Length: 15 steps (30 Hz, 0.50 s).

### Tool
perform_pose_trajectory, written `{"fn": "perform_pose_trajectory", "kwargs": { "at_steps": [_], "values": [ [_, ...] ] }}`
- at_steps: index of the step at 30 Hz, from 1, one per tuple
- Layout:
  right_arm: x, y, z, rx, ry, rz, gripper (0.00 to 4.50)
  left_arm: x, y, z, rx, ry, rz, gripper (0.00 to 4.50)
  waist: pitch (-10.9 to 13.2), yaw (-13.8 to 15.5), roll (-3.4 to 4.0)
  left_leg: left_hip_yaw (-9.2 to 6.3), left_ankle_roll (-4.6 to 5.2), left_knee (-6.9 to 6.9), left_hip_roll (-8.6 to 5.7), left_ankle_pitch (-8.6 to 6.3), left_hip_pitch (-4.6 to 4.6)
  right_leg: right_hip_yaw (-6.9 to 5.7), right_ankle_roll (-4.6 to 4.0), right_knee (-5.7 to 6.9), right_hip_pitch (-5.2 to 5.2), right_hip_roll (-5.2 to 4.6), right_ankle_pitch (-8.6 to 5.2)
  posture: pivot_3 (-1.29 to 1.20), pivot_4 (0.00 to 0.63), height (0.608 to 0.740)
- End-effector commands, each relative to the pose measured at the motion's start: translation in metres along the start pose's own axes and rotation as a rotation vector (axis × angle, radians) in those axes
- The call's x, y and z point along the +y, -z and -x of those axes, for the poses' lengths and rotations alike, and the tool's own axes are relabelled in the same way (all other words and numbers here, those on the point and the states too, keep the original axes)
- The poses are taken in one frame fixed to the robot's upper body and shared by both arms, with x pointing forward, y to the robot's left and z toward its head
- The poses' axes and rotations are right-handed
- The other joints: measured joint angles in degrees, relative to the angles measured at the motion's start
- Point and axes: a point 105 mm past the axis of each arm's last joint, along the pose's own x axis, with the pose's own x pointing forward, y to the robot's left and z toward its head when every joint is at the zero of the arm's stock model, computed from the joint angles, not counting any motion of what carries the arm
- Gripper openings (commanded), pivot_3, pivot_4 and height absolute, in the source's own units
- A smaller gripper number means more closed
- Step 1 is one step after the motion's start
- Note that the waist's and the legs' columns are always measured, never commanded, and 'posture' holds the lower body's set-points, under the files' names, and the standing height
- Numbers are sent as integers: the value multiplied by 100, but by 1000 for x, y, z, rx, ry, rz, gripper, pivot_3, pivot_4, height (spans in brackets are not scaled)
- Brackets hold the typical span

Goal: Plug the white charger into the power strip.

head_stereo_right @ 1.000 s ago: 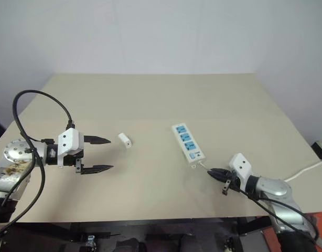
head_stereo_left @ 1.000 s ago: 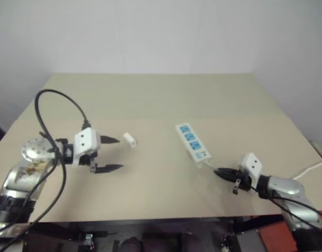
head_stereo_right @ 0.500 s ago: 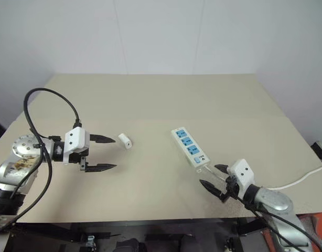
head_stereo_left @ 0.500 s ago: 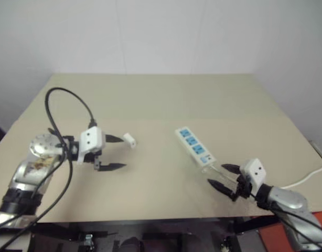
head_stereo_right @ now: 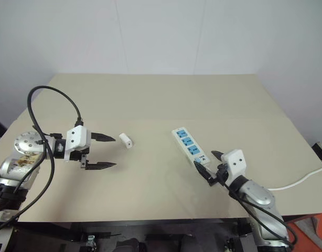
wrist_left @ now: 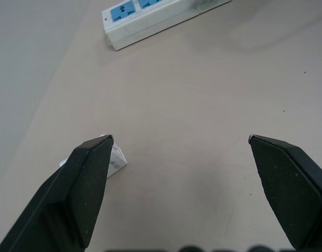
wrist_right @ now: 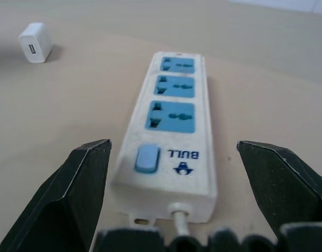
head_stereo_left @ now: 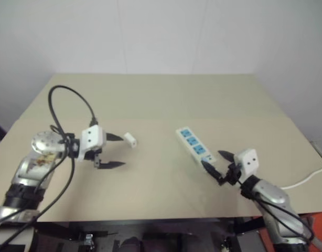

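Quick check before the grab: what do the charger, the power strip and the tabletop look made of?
White charger: likely hard plastic, smooth and matte, crisp moulded edges. Power strip: probably glossy white plastic with blue plastic socket faces; printed logo, soft sheen. Table: smooth matte beige surface, perhaps laminate; its look leaves this open.

Bare beige table, plain white wall rising behind its far edge

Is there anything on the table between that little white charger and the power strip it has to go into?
Nothing visible: only bare table lies between the charger and the strip.
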Motion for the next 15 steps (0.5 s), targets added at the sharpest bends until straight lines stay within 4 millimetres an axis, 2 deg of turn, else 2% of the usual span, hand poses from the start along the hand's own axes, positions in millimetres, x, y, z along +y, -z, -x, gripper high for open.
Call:
{"fn": "perform_pose_trajectory", "kwargs": {
  "at_steps": [1, 7, 15],
  "values": [
    [-5, -3, -1, -36, 29, -24, 4475, 3, -6, 0, -3, -2, -42, 4500, 0, -1, 0, 0, 0, 0, 1, 0, 1, 0, 0, 0, 0, 1, 0, 0, 150, 740],
    [-1, 14, -3, -6, 24, -70, 4475, 3, -5, -1, 0, 1, -45, 4500, -3, -11, -4, -1, 0, -1, 2, 0, 4, 0, 0, 0, 3, 1, 0, 0, 150, 740],
    [13, 1, -5, -86, -57, -165, 4475, 3, -8, 0, -6, -3, -42, 4500, -4, -14, -7, -3, 0, -2, 3, 0, 5, 1, -1, 0, 3, 2, 0, 0, 150, 740]
  ]
}}
